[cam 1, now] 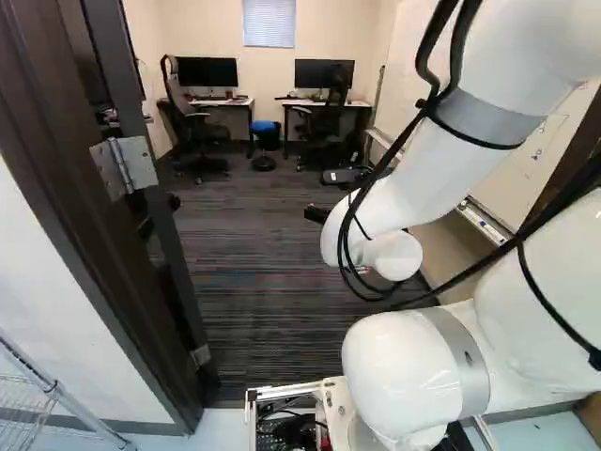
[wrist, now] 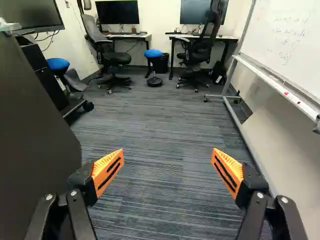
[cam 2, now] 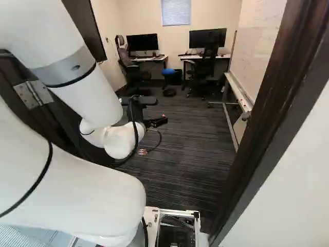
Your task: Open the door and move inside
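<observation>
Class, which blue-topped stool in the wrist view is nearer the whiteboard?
The stool beside the black bin; only it stands between the two desks.

The tall, flat, dark door (cam 1: 169, 230), its material unclear, stands upright and open, swung into the room on silvery metal hinges (cam 1: 140, 163), around nine to ten o'clock in the left base view.

Handwriting (wrist: 290, 34) on the whiteboard (wrist: 306, 65); none of it legible.

Office rm. w/ two desks (wrist: 229, 38), monitors (wrist: 117, 12), swivel chairs (wrist: 115, 57), whiteboard (wrist: 292, 42) on stand & striped carpet (wrist: 155, 115).
</observation>
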